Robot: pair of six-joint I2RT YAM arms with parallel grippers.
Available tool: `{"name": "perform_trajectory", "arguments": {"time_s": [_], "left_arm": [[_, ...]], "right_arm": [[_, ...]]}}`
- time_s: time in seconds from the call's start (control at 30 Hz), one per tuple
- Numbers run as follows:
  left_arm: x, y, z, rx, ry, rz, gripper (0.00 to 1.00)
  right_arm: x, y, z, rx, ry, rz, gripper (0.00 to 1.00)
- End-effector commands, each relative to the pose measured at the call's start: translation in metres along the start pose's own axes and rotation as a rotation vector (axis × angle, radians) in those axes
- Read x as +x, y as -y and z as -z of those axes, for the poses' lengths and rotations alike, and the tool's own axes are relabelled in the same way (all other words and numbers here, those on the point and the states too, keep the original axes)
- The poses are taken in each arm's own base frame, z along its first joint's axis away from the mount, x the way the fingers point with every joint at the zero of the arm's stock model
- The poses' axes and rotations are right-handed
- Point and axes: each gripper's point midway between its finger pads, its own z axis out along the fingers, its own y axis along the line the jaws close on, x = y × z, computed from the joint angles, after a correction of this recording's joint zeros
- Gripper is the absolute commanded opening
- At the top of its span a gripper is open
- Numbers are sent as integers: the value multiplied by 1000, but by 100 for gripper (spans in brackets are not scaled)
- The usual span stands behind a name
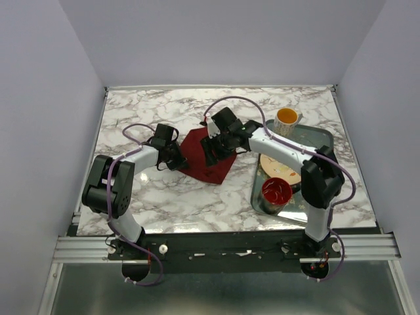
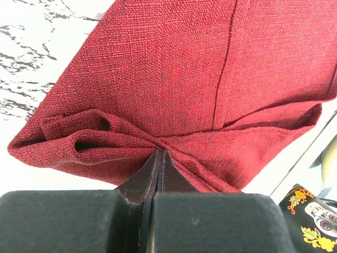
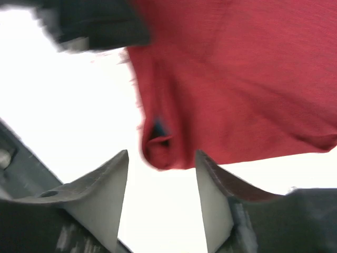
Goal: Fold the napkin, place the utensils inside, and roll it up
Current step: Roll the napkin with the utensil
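Note:
The maroon napkin (image 1: 211, 170) lies folded on the marble table between my two grippers. My left gripper (image 1: 177, 161) sits at its left edge. In the left wrist view that gripper (image 2: 159, 153) is shut, its tips pinching a bunched fold of the napkin (image 2: 210, 68), with creases running out from them. My right gripper (image 1: 213, 152) hovers over the cloth. In the right wrist view it (image 3: 160, 158) is open and empty, with a rolled corner of the napkin (image 3: 237, 79) just beyond its tips. A bit of blue, the utensil (image 3: 158, 128), peeks from that fold.
A metal tray (image 1: 321, 134) stands on the right with a mug (image 1: 287, 120) with an orange inside, a wooden plate (image 1: 279, 165) and a dark mug with a red inside (image 1: 276, 191). Bare marble (image 1: 131, 111) lies left of and behind the napkin.

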Motion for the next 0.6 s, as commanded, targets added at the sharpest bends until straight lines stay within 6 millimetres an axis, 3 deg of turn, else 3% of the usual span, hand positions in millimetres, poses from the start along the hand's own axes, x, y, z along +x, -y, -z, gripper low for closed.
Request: {"name": "perform_trajectory", "arguments": {"time_s": [0.0,0.03,0.13,0.3,0.57], "left_arm": [[33,-60,-17,-204,-89,2,0],[32,-60,-17,-205,-86,-1,0],[33,-61,-17,-207,-86,-2,0],[34,-63,-16,-213,-89,-1,0],[33,-61,-16,-209,-89,-3,0]], "right_arm": [[24,-50,4,-73,-18,89,39],[27,-55,-1,-94,-12,90,28],[35,-68,-17,-172,-30,68,10],[41,-53,-43,-120,-56,77,1],[34,-30,-54,-14,-33,50,0]]}}
